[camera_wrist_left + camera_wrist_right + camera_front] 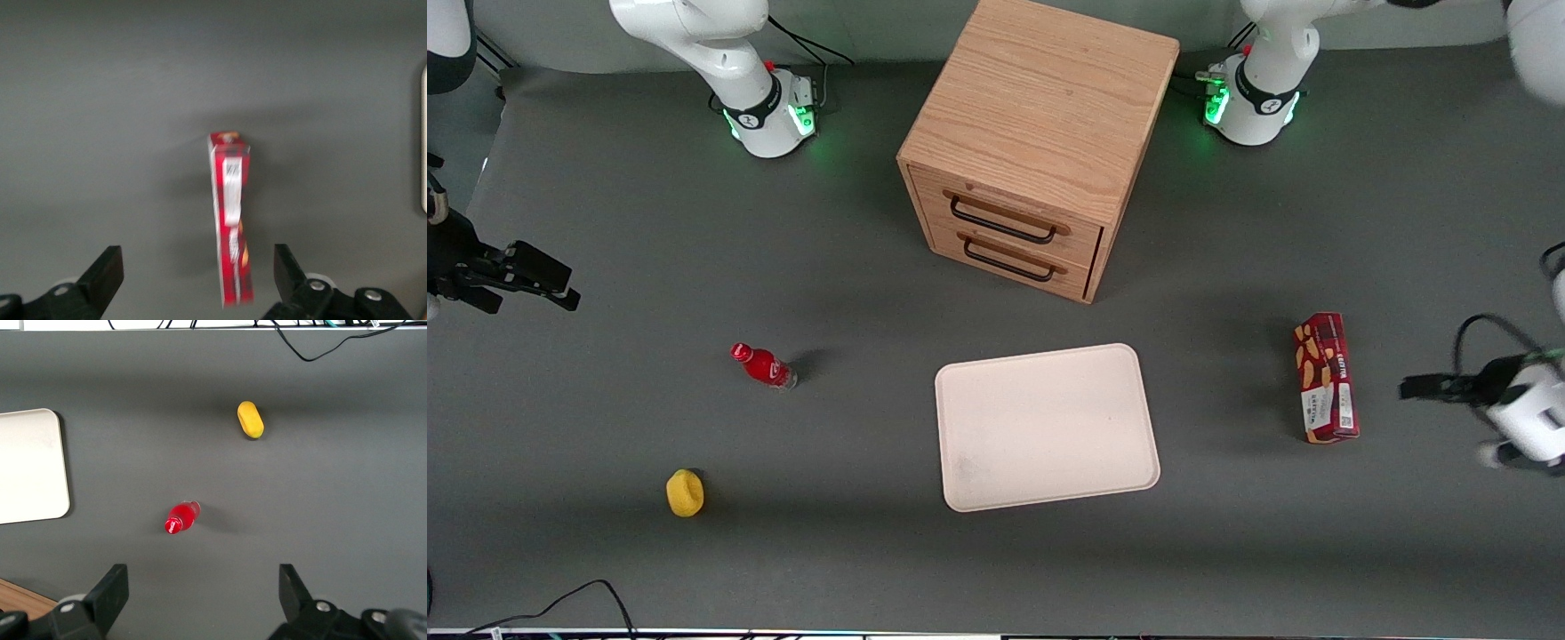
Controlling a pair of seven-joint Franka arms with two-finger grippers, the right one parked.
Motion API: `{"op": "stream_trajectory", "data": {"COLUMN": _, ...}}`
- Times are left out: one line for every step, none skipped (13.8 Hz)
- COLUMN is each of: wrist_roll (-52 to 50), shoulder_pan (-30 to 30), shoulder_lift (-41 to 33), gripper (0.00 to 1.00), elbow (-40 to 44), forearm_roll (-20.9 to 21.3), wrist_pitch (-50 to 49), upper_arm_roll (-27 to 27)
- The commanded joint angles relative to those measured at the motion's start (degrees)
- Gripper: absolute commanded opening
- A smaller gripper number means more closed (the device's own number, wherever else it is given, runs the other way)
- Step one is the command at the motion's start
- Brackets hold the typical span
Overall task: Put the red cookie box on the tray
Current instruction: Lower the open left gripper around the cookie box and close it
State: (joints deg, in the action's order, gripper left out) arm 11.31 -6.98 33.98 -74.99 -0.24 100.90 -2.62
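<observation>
We see a matte dark-grey table point(605, 231) with a fine, cloth-like surface, and on it a blocky cabinet point(1040, 116) of pale oak-grained wood, its two drawers point(1005, 240) each fitted with a thin dark wire handle. In front of the drawers, nearer the front camera, lies the tray point(1047, 427): a smooth, flat, cream-white rectangle with rounded corners and a low rim, carrying nothing. The red cookie box point(1327, 377) rests on the table well apart from the tray, toward the working arm's end; it is a long, narrow piece of dark-red cardboard printed with tan cookies, white lettering and a white label patch, and it stands on one long thin edge, as the wrist view shows point(231, 220). Our gripper point(1414, 388) hangs above the table near the box, farther toward the working arm's end of the table, with its white wrist tilted so the black fingers point(103, 277) point at the box; the fingers are spread wide and grasp nothing, with the box lying between them in the wrist view but clear of both. Toward the parked arm's end a small glossy red bottle point(763, 365) stands with a red cap, and nearer the front camera sits a rounded, soft-looking yellow lump point(685, 492).
</observation>
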Motion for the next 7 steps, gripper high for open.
{"op": "stream_trajectory", "data": {"wrist_roll": -1.47, "shoulder_pan": 1.45, "shoulder_lift": 2.57, "gripper": 1.0, "elbow": -3.74, "forearm_roll": -0.72, "wrist_pitch": 7.17, "upper_arm_roll": 0.51}}
{"op": "stream_trajectory", "data": {"wrist_roll": -1.47, "shoulder_pan": 1.62, "shoulder_lift": 2.66, "gripper": 1.0, "elbow": -7.33, "forearm_roll": -0.64, "wrist_pitch": 10.85, "upper_arm_roll": 0.51}}
{"op": "stream_trajectory", "data": {"wrist_roll": -1.47, "shoulder_pan": 1.53, "shoulder_lift": 1.88, "gripper": 1.0, "elbow": -11.37, "forearm_roll": -0.72, "wrist_pitch": 14.11, "upper_arm_roll": 0.51}}
{"op": "stream_trajectory", "data": {"wrist_roll": -1.38, "shoulder_pan": 1.27, "shoulder_lift": 0.74, "gripper": 0.99, "elbow": -14.98, "forearm_roll": -0.72, "wrist_pitch": 15.54, "upper_arm_roll": 0.43}}
{"op": "stream_trajectory", "data": {"wrist_roll": -1.38, "shoulder_pan": 1.27, "shoulder_lift": -0.83, "gripper": 0.95, "elbow": -18.15, "forearm_roll": -0.64, "wrist_pitch": 16.94, "upper_arm_roll": 0.51}}
{"op": "stream_trajectory", "data": {"wrist_roll": -1.38, "shoulder_pan": 1.27, "shoulder_lift": -2.42, "gripper": 0.9, "elbow": -21.4, "forearm_roll": -0.72, "wrist_pitch": 18.26, "upper_arm_roll": 0.51}}
{"op": "stream_trajectory", "data": {"wrist_roll": -1.38, "shoulder_pan": 1.18, "shoulder_lift": -4.26, "gripper": 0.81, "elbow": -24.82, "forearm_roll": -0.72, "wrist_pitch": 19.75, "upper_arm_roll": 0.51}}
